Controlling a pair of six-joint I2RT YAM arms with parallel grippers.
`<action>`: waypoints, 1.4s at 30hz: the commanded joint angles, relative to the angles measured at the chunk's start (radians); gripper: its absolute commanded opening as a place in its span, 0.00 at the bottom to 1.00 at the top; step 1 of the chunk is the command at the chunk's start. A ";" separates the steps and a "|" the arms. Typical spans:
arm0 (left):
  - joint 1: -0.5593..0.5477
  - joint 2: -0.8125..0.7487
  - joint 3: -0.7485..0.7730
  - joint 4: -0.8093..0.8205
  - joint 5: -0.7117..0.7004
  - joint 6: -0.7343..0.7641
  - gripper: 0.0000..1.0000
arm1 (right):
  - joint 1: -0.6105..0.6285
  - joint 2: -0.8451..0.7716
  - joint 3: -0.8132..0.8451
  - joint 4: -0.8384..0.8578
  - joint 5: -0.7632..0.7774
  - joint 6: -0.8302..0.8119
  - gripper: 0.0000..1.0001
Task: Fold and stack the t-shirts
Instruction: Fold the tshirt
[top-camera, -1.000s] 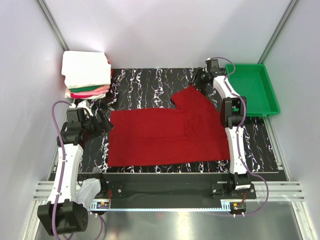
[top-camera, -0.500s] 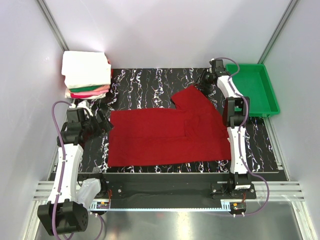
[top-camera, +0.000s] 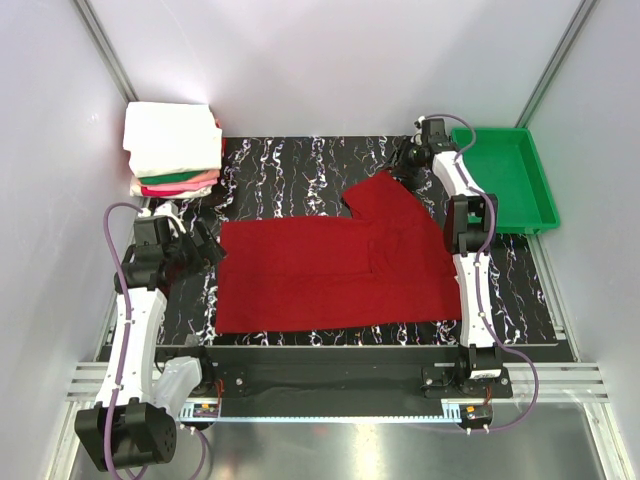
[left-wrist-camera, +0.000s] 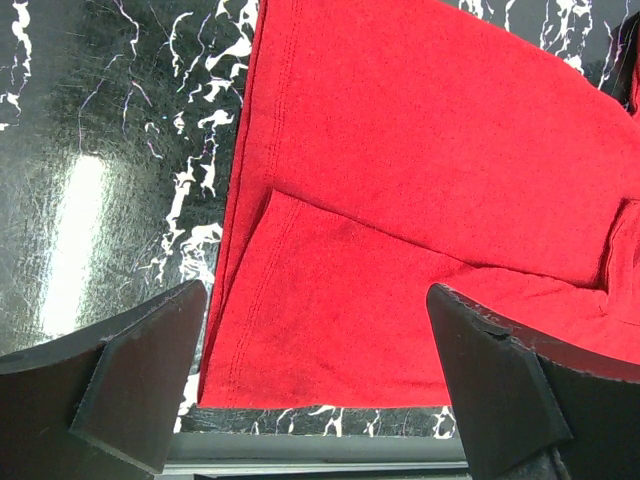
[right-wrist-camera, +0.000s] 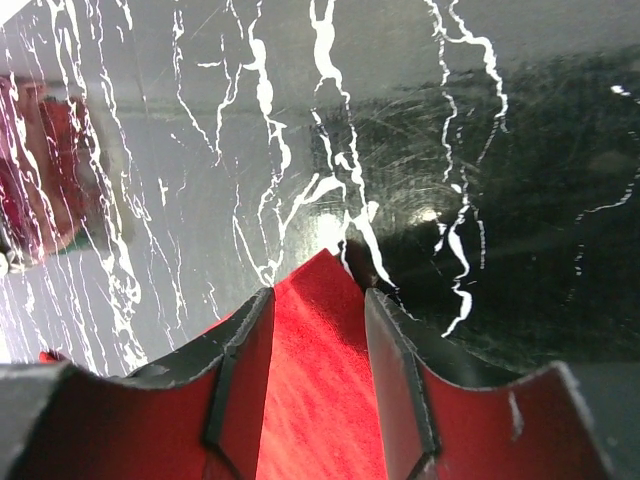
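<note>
Left gripper (left-wrist-camera: 315, 325) spread wide, with red t-shirt (top-camera: 330, 275) hem edge seen below, between fingers. Right gripper (right-wrist-camera: 318, 296) parted — sleeve tip straddled. Folded t-shirts (top-camera: 172, 150) stacked beyond left gripper.

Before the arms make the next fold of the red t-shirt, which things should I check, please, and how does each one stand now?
1. Red t-shirt spread on the mat: ok.
2. Its far corner sits inside the right hand: ok.
3. Right hand shut on that corner: not ok, a gap shows.
4. Left hand open above the left hem: ok.
5. Left hand touching the cloth: not ok.
6. Folded stack apart from the red t-shirt: ok.
</note>
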 joint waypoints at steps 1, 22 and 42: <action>0.002 -0.010 0.003 0.043 -0.023 -0.002 0.99 | 0.034 0.067 -0.004 -0.110 0.019 -0.042 0.48; -0.018 0.204 0.061 0.178 -0.015 -0.070 0.86 | 0.053 -0.082 -0.060 -0.125 0.081 -0.045 0.00; -0.036 0.936 0.446 0.327 -0.155 -0.122 0.54 | 0.059 -0.519 -0.484 0.019 -0.037 0.044 0.00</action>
